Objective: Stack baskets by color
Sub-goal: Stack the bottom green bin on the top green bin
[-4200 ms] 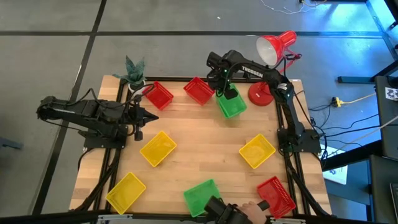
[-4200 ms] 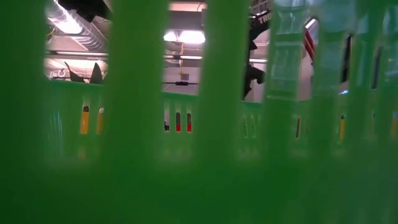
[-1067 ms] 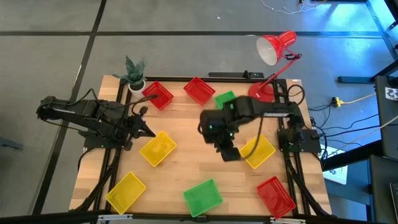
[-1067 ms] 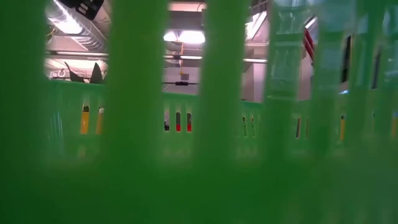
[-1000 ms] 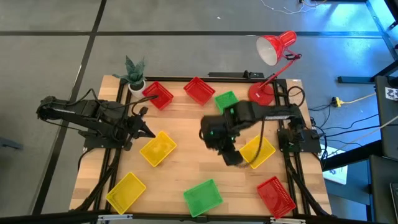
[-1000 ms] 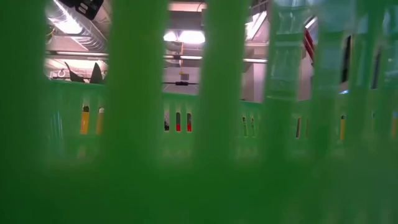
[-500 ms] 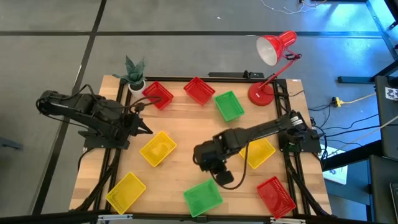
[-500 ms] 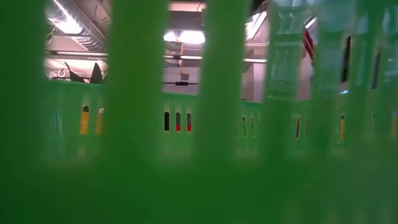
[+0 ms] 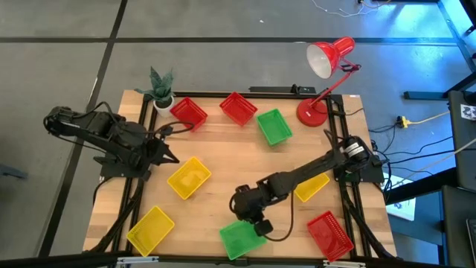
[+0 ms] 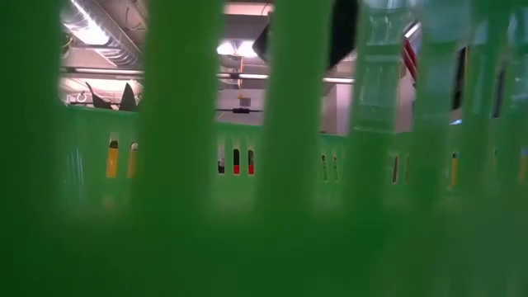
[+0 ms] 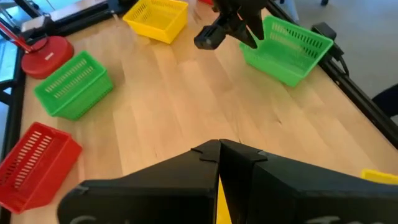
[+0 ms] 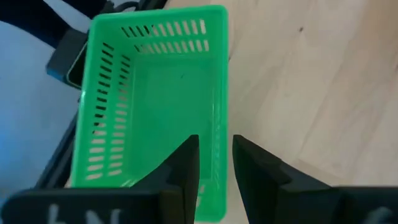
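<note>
Wooden table (image 9: 238,171) boards fill the high view, with grey floor around them. Two red baskets (image 9: 187,113) sit at the far edge beside a potted plant (image 9: 160,85), a green basket (image 9: 274,126) next to them, and a red desk lamp (image 9: 321,67) at the far right corner. Yellow baskets (image 9: 188,177) lie left of centre, at the near left corner and under the right arm; a third red one rests near right. The right gripper (image 9: 256,225) hangs over the near green basket (image 9: 239,240) at the near edge, while the left gripper (image 9: 172,158) waits at the left side.

Low view — green lattice bars (image 10: 181,148) block nearly everything.

Left wrist view: the left fingers (image 11: 239,155) are pressed together, holding nothing.

Right wrist view: the right fingers (image 12: 183,168) stand apart, straddling one long wall of the near green basket — whether they touch it I cannot tell.
</note>
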Motion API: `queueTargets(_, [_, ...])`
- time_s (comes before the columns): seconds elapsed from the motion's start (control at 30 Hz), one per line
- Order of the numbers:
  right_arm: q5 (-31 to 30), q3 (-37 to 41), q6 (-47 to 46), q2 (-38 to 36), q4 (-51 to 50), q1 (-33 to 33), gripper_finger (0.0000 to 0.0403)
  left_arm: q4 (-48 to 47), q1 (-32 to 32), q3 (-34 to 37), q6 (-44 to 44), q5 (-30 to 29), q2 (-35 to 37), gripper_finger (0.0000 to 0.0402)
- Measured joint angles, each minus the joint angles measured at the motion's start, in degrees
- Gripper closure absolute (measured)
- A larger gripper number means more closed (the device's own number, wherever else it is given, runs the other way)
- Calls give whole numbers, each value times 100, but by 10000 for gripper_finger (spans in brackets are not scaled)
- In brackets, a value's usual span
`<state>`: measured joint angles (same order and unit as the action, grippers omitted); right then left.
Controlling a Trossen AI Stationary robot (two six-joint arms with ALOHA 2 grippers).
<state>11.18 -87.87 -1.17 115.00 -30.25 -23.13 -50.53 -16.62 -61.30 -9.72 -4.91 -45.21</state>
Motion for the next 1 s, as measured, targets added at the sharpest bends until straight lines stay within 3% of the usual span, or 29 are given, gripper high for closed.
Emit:
queueTargets(0.17, [-428, 166, 22, 0, 205, -55, 307, -10, -66, 0, 6, 7, 0, 401])
queueTargets(0.6, [-255, 196, 16, 47, 241, -70, 307, -4, -83, 0, 13, 7, 0, 401])
queueTargets(1.0, [-255, 196, 143, 541, 254, -69, 307, -2, -83, 0, 20, 7, 0, 401])
